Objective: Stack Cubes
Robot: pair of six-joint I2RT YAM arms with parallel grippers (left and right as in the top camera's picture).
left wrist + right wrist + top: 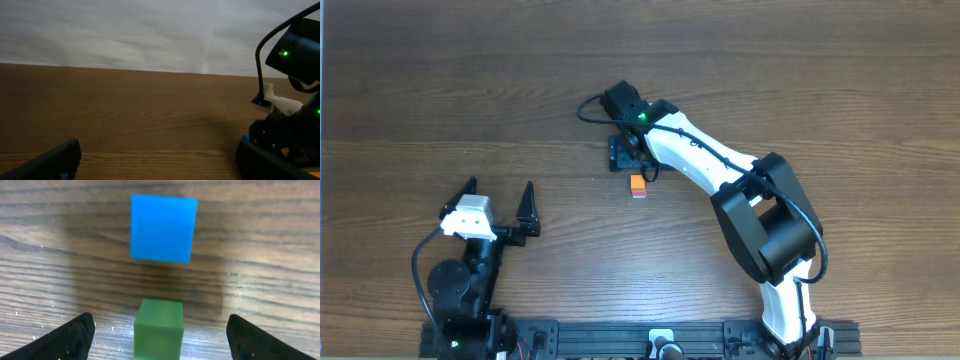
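In the right wrist view a green cube (159, 326) sits on the wooden table between the two fingers of my right gripper (160, 342), which is open around it without touching. A blue cube (162, 227) lies just beyond the green one. In the top view the right gripper (625, 152) is over the table's middle and covers both cubes. An orange cube (637, 185) rests on the table just nearer than that gripper. My left gripper (500, 192) stands open at the near left with nothing between its fingers (47, 162).
The wooden table (440, 80) stretches bare to the left and far side. In the left wrist view the right arm (295, 50) and its cable rise at the side. A dark rail (650, 335) runs along the near edge.
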